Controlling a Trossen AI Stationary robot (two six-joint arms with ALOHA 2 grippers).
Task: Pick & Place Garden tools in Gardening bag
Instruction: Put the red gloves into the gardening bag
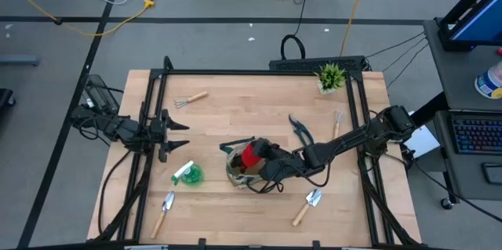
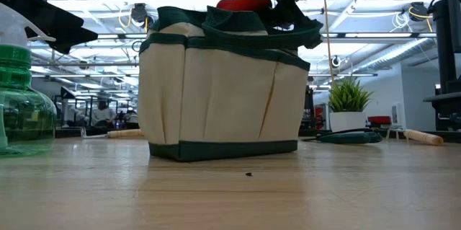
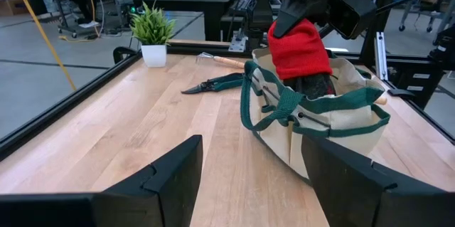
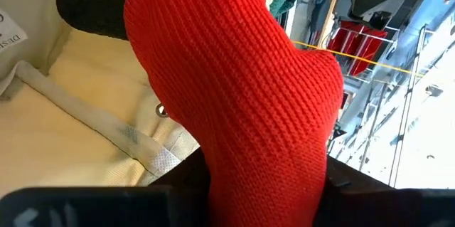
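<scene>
The beige gardening bag (image 1: 233, 169) with green trim stands upright at the table's middle; it also shows in the low view (image 2: 223, 93) and the left wrist view (image 3: 334, 124). My right gripper (image 1: 265, 158) is over its mouth, shut on the red-black glove (image 3: 298, 49). My left gripper (image 1: 182, 136) is open and empty to the bag's left. On the table lie a mini rake (image 1: 190, 99), dark shears (image 1: 300, 130), two trowels (image 1: 163, 212) (image 1: 307, 207) and a green-white bottle (image 1: 188, 174). My right gripper holds the glove by the top of its red knit cuff (image 3: 293, 26), coming from above and slanting in from the table's right. The glove hangs below the fingers, its dark end (image 3: 313, 85) down inside the bag's mouth. In the right wrist view the red cuff (image 4: 234, 77) hides the fingertips.
A small potted plant (image 1: 330, 77) stands at the far right corner. Another small wooden-handled tool (image 1: 338, 122) lies near the right rail. Black frame rails run along the table's left, far and right sides. Bare wood shows between the left gripper and the bag.
</scene>
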